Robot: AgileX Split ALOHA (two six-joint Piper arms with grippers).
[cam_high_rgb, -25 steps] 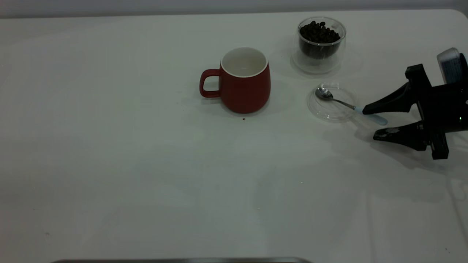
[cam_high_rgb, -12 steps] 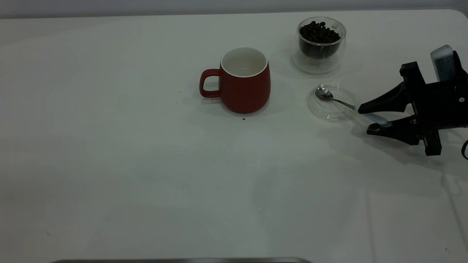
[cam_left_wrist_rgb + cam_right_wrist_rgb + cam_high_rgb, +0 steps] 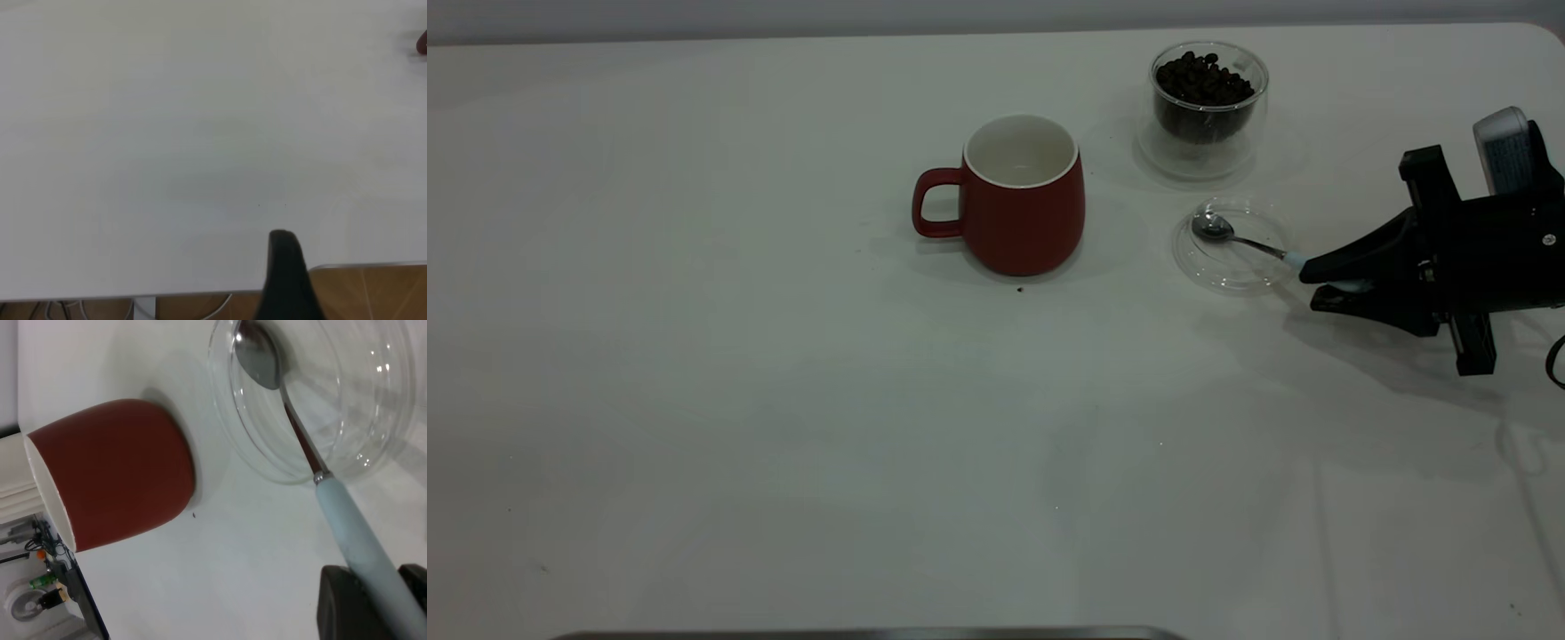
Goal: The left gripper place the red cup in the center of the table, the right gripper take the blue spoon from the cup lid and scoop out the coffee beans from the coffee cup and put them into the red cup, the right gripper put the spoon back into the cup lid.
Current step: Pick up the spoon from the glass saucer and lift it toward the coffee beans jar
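Note:
The red cup [image 3: 1021, 200] stands upright mid-table, handle to the left, empty; it also shows in the right wrist view [image 3: 120, 473]. The clear coffee cup [image 3: 1208, 107] with coffee beans [image 3: 1204, 78] stands at the back right. The blue spoon [image 3: 1240, 238] lies with its bowl in the cup lid [image 3: 1232, 249]. My right gripper [image 3: 1312, 289] is shut on the spoon's pale blue handle [image 3: 353, 540], low at the table beside the lid. My left gripper [image 3: 283, 270] is parked at the table's edge, outside the exterior view.
The white table [image 3: 738, 400] is bare on its left and front. A dark speck [image 3: 1020, 288] lies just in front of the red cup. The table's edge and the wooden floor [image 3: 373, 290] show in the left wrist view.
My right gripper moved in toward the lid and closed its jaws around the spoon's handle. The spoon's bowl has stayed in the lid. The cups have not moved.

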